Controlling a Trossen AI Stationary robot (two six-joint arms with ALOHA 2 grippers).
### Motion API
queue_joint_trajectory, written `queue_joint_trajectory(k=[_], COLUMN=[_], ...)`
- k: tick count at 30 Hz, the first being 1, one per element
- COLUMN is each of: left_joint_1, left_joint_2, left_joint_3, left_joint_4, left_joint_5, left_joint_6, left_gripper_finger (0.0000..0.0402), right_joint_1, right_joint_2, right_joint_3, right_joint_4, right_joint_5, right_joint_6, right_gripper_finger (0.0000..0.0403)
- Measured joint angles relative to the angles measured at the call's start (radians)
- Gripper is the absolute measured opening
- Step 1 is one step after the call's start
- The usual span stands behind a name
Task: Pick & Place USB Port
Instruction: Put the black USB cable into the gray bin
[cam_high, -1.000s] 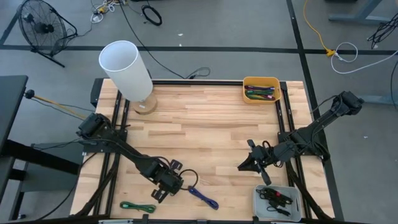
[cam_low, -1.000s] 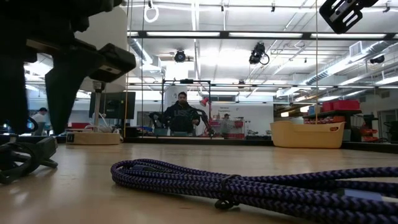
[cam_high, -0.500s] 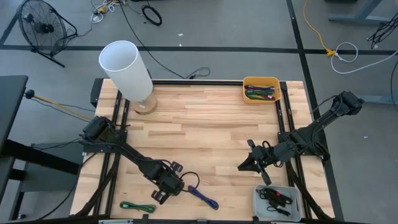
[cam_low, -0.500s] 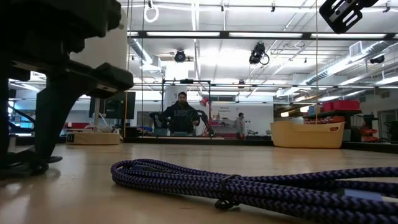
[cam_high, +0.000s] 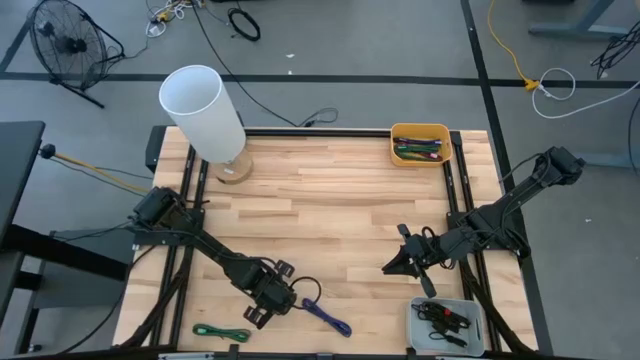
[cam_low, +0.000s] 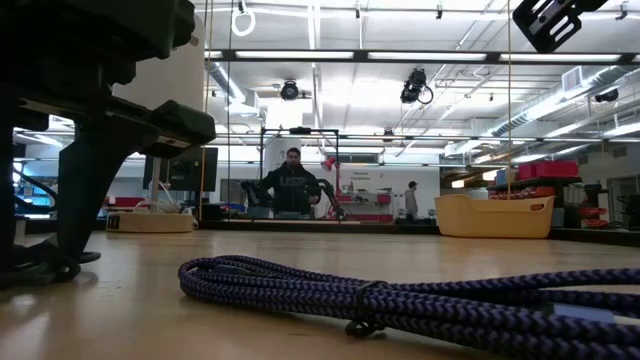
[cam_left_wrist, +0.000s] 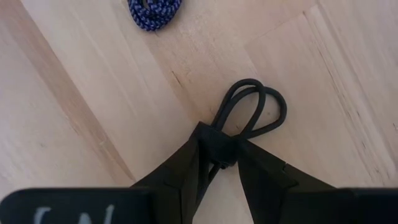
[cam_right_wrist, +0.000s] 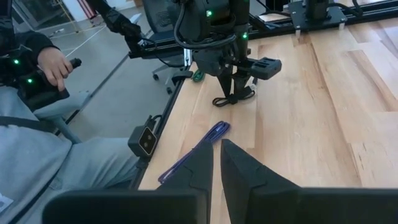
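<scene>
Since a second ago the left gripper (cam_high: 272, 297) has settled lower at the near-left of the pale wooden table (cam_high: 340, 200), its fingers pinched on the looped black USB cable (cam_left_wrist: 249, 112) lying there. Just right lies a coiled purple braided cable (cam_high: 328, 316). The right gripper (cam_high: 398, 262) hovers at the near right, fingers nearly together, holding nothing.

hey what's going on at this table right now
The left gripper is down at the table's near edge, closed on a coiled black cable resting on the wood, beside a purple braided cable. The right gripper hangs shut and empty near a grey bin of cables.
</scene>
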Motion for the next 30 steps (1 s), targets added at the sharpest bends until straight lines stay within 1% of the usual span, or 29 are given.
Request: queue_joint_trajectory(k=[6,11,14,16,18,20,21,23,25,26,28,30], left_joint_1=[-0.002,-0.002,-0.005,-0.008,-0.008,-0.007,-0.006,-0.006,-0.006,-0.006,-0.006,-0.006], left_joint_2=[0.001,0.003,0.003,0.004,0.006,0.005,0.005,0.005,0.003,0.003,0.003,0.001], left_joint_3=[0.000,-0.002,-0.002,-0.003,-0.003,-0.003,-0.003,-0.003,-0.003,-0.003,-0.003,-0.004], left_joint_4=[-0.003,0.003,0.006,0.011,0.018,0.017,0.017,0.017,0.020,0.026,0.045,0.066], left_joint_5=[0.008,0.013,0.027,0.016,-0.009,-0.022,-0.022,-0.021,-0.021,-0.022,-0.031,-0.072], left_joint_6=[-0.008,-0.019,0.006,0.038,0.032,0.010,0.007,0.011,0.014,0.008,-0.012,-0.035], left_gripper_finger=[0.0121,0.0160,0.0183,0.0191,0.0190,0.0170,0.0152,0.0102,0.0043,0.0034,0.0034,0.0034], right_joint_1=[0.000,0.000,0.000,0.000,0.000,0.000,0.000,0.000,0.000,0.000,0.000,0.000], right_joint_2=[0.000,0.000,0.000,0.000,0.000,0.000,0.000,0.000,0.000,0.000,0.000,0.000], right_joint_3=[0.000,0.000,0.000,0.000,0.000,0.000,0.000,0.000,0.000,0.000,0.000,0.000], right_joint_4=[0.000,0.000,0.000,0.000,0.000,0.000,0.000,0.000,0.000,0.000,0.000,0.000], right_joint_5=[0.000,0.000,0.000,0.000,0.000,0.000,0.000,0.000,0.000,0.000,0.000,0.000], right_joint_6=[-0.001,-0.001,-0.001,-0.002,-0.006,-0.005,-0.006,-0.006,-0.006,-0.006,-0.007,-0.013], right_gripper_finger=[0.0033,0.0033,0.0033,0.0033,0.0033,0.0033,0.0033,0.0033,0.0033,0.0033,0.0033,0.0033])
